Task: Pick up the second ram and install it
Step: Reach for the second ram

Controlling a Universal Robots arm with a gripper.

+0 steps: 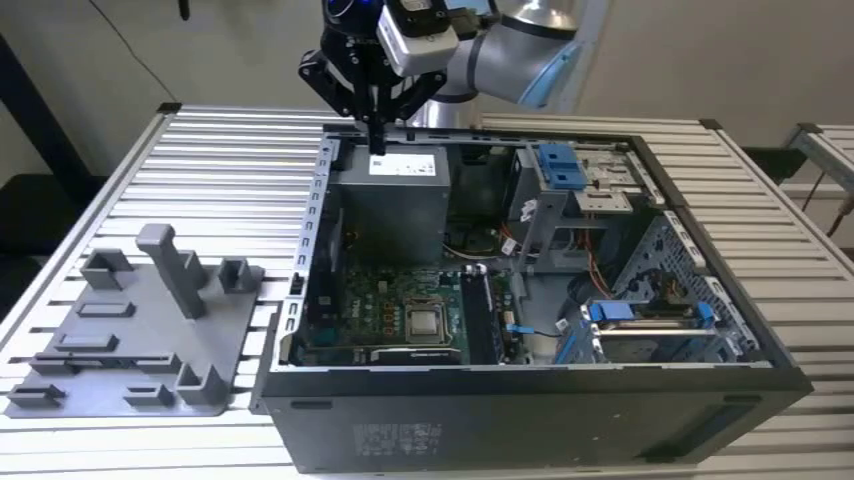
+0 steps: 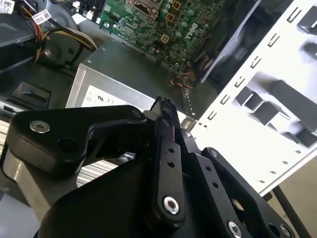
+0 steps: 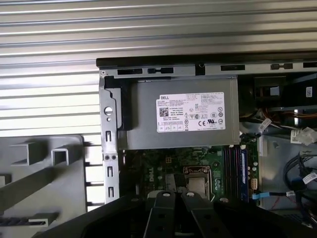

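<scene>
My gripper (image 1: 378,145) hangs over the back left corner of the open computer case (image 1: 534,420), just above the grey power supply (image 1: 394,200). In both wrist views its fingers (image 2: 166,106) (image 3: 173,197) are pressed together with nothing between them. A thin bluish board (image 3: 243,171) stands edge-on in the memory slots (image 1: 483,310) beside the processor socket (image 1: 427,322), well away from the gripper. I cannot tell whether this board is the second ram.
A grey fixture (image 1: 147,330) with posts and pockets lies on the slatted table at the exterior view's left. Blue drive-cage clips (image 1: 561,165) and cables fill the case's right half. The case walls rise around the motherboard (image 1: 387,300).
</scene>
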